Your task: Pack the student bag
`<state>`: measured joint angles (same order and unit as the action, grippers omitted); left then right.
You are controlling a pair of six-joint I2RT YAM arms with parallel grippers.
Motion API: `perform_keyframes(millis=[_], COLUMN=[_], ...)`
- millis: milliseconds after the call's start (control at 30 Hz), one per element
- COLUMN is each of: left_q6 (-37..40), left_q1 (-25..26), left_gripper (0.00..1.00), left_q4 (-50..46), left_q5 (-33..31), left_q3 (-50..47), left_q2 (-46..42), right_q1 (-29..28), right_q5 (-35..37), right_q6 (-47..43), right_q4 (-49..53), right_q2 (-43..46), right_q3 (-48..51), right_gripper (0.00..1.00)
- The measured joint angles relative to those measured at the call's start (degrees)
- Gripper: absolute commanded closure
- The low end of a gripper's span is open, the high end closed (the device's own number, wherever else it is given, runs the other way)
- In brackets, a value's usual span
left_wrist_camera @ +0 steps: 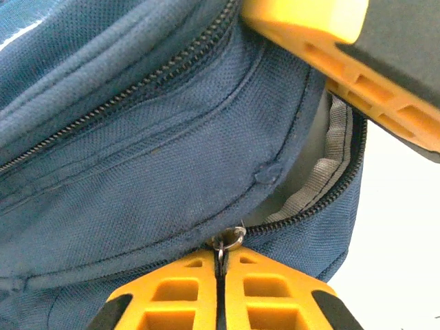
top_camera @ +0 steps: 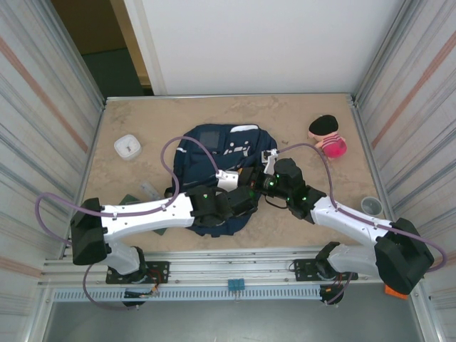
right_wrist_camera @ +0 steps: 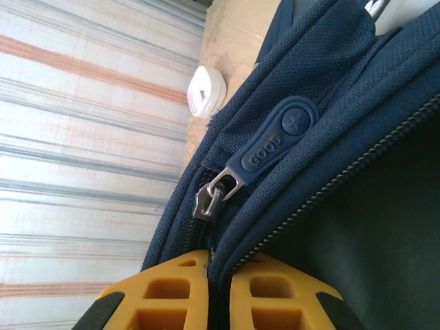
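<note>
My left claw (left_wrist_camera: 220,278) is pressed together on the metal zipper ring (left_wrist_camera: 231,238), where the main zip gapes and shows grey lining. My right claw (right_wrist_camera: 209,268) is clamped on the student bag (top_camera: 214,142), pinching its fabric just below a slider (right_wrist_camera: 207,201) with a rubber pull tab (right_wrist_camera: 271,146). The bag lies flat on the table (top_camera: 135,114), mid-width and toward the near edge.

I judge the step is opening the zip. The right claw should anchor the seam taut while the left draws the ring along the curve of the teeth. Pulling upward may make the thin ring slip.

Farther off, a white tub (top_camera: 127,147) sits toward the left edge and a pink toy (top_camera: 328,139) toward the far-right corner.
</note>
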<state>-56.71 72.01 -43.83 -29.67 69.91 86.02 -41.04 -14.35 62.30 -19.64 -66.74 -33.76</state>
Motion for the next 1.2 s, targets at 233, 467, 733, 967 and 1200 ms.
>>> perform_keyframes(millis=[233,467,733,967,1200], left_q6=[-0.3,-0.5,5.7,11.6,13.1], left_q1=[-0.1,-2.0,-6.1,-7.4,-7.5], left_gripper=[1.00,1.00,1.00,1.00,1.00], left_q4=[2.0,7.0,20.5,26.8,29.8], left_q5=[0.5,0.6,5.2,8.4,10.4], left_q3=[-4.3,-14.7,-26.4,-27.1,-27.1], left_q2=[-2.9,-12.6,-20.4,-20.7,-20.7], right_q1=[3.1,14.8,19.1,9.4,1.3], right_q5=[-3.0,-13.0,-19.8,-11.2,-3.0], right_q6=[-1.3,-3.1,-2.6,0.1,2.4], right_q4=[1.9,5.8,4.3,1.3,0.9], right_q2=[0.1,0.1,-2.7,-0.1,0.1], right_q3=[-0.4,-1.1,-2.2,-0.5,0.7], right_gripper=[1.00,1.00,0.53,0.45,0.46])
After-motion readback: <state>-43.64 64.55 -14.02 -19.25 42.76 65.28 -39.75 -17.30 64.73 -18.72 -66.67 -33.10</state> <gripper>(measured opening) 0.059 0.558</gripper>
